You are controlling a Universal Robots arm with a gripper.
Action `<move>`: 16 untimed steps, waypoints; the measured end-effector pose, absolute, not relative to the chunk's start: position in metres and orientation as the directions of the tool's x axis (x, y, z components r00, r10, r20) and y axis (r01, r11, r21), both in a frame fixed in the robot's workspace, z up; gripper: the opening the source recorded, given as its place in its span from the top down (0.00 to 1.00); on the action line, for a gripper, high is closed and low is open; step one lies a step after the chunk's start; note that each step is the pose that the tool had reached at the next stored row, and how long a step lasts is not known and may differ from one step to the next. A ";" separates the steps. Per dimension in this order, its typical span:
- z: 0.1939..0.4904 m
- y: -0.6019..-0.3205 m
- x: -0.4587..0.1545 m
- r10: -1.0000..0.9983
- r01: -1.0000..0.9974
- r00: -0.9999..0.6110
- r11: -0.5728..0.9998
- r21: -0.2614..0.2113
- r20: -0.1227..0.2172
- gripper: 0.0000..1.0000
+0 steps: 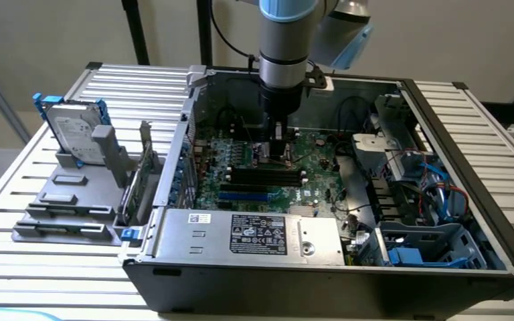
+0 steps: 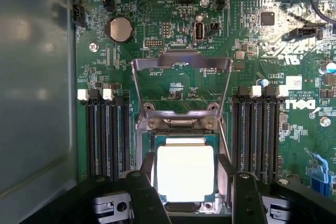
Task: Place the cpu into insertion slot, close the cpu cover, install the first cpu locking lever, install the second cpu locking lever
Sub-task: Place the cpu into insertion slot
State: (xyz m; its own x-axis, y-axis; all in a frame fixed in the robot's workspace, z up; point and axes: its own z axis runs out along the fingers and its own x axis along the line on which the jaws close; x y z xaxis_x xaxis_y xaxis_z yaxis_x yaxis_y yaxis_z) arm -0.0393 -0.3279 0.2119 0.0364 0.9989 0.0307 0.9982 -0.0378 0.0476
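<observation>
Setting the chip down is, by my reading, the step in hand, and it goes well only if the chip lies flat and square inside its frame, edges parallel to the frame all round, with no pressing or sideways nudge that could bend the contacts beneath. Any tilt or a corner riding on the frame would call for reseating.

The gripper (image 2: 188, 184) has its jaws standing wide, one finger on either side of the cpu (image 2: 185, 174), and it grips nothing. Whether the fingers brush the chip's edges, I cannot tell. In the exterior view the gripper (image 1: 280, 157) hangs straight down inside the open computer case (image 1: 471, 200).

The cpu lies in the insertion slot (image 2: 149, 142), its pale metal face up and level as far as shows. The cpu cover (image 2: 181, 61) stands raised, tilted back from its hinge at the slot's edge, apart from the chip. The slot sits on the circuit board (image 2: 173, 30) between two banks of memory slots (image 2: 107, 135).
</observation>
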 end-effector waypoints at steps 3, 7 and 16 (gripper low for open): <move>0.210 -0.327 -0.040 0.999 0.998 0.040 -0.042 0.048 0.029 0.45; 0.207 -0.325 -0.040 0.999 0.998 0.044 -0.045 0.048 0.025 0.45; 0.201 -0.323 -0.041 0.999 0.998 0.051 -0.051 0.046 0.004 0.45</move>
